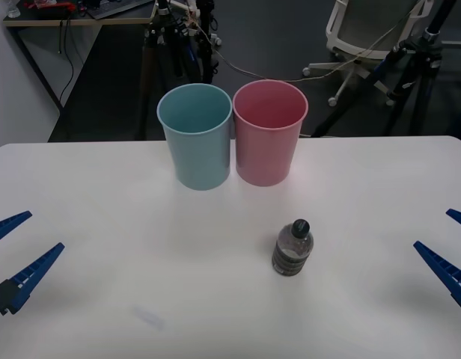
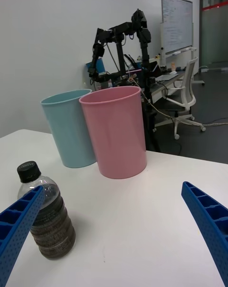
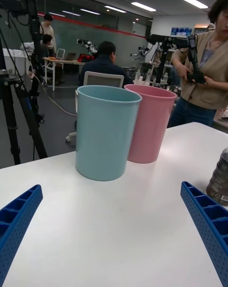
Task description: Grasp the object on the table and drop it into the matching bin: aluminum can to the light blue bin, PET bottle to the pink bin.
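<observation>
A small clear PET bottle [image 1: 292, 248] with a dark cap and brownish label band stands upright on the white table [image 1: 141, 247], right of centre; it also shows as the bottle [image 2: 46, 211] and at a view's edge as the bottle [image 3: 219, 178]. Behind it stand the pink bin [image 1: 269, 132] and, touching its left side, the light blue bin [image 1: 196, 136]. My right gripper [image 1: 453, 247] is open at the table's right edge, well clear of the bottle. My left gripper [image 1: 15, 250] is open at the left edge.
Beyond the table's far edge are tripods [image 1: 178, 37] and an office chair [image 1: 365, 37]. In the wrist views the pink bin [image 2: 116, 131] and light blue bin [image 3: 105, 131] stand close side by side.
</observation>
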Controlling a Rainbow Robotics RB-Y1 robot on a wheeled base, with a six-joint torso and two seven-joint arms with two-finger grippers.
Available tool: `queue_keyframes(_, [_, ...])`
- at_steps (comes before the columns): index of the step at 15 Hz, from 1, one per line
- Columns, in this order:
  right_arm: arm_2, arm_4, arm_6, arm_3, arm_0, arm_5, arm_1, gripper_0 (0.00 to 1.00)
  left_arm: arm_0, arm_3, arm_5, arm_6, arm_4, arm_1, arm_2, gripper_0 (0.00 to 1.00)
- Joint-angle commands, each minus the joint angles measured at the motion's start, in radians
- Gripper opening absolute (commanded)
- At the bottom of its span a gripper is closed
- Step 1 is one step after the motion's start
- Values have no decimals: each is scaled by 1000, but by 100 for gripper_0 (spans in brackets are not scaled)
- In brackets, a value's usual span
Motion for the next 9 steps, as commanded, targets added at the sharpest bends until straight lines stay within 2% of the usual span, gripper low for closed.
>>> queue_keyframes(1, [-7,-4,2,-2,-19,4,16,100,0,0,0,0,0,0,0,100])
queue_keyframes(5, [-21,-1,8,-12,-21,-4,24,100,0,0,0,0,0,0,0,100])
queue_keyframes(9, [24,-24,46,-31,41,18,-14,100,0,0,0,0,0,0,0,100])
